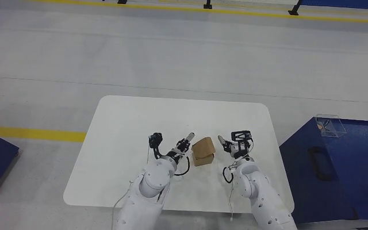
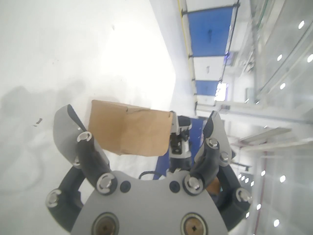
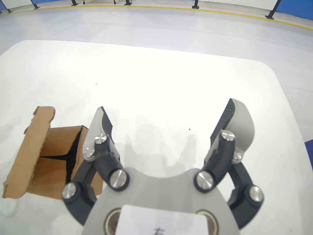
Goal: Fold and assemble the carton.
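glossy white arms (image 1: 155, 178) with black cables (image 1: 188, 165), grey fingers (image 3: 242, 121) with ribbed black pads (image 3: 221, 120), silver screws (image 3: 119, 177).

Bright overhead light, strong glare on the white table (image 2: 102, 40), ceiling lamps (image 2: 282, 86) as dots, wide-angle bending at edges

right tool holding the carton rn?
No, the right tool stands open and empty, and the carton lies outside its jaws.

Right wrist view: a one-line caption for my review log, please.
Open right gripper above the white table, beside a brown carton with one flap open.
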### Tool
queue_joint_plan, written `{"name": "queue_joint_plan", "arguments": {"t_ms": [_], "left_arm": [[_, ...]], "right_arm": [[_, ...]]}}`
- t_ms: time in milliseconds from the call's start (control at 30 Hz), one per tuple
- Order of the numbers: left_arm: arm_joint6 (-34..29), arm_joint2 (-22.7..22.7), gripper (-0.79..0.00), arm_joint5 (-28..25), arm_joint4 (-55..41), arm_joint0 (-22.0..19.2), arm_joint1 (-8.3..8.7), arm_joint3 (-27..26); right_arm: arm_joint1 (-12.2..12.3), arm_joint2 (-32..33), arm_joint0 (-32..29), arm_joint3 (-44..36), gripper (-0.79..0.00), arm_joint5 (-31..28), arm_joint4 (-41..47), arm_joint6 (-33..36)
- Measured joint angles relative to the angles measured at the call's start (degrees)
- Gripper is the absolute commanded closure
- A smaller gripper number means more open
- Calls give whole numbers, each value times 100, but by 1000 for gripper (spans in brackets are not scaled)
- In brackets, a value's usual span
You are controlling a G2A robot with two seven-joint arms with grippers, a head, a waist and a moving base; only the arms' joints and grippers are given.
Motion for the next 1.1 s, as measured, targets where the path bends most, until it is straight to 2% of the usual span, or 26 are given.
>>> {"name": "queue_joint_plan", "arguments": {"t_ms": [67,200,467,600,633,733,933,1100], "left_arm": [[-381,-32,-763,-97,340,-9,59,25],[-599,29,-748,-324,235,-70,80,267],[-387,358,-671,-453,-41,-507,11,1131],[-305,410,-628,-568,-194,-647,-4,1388],[-288,408,-579,-588,-247,-668,-6,1423],[-215,414,-496,-718,-390,-699,-10,1505],[-212,460,-428,-988,-650,-744,-12,1623],[-158,585,-434,-990,-655,-792,-21,1699]], "right_arm": [[-6,-17,-12,-42,-785,-191,137,191],[-14,-9,96,-11,-785,-426,363,578],[-46,-61,200,10,-785,-382,381,706],[-42,13,151,-79,-785,-458,474,637],[-42,39,135,-96,-785,-477,519,612],[-35,139,126,-106,-785,-512,628,599],[-22,241,102,-139,-785,-635,710,634],[-24,203,110,-96,-785,-658,612,673]]}}
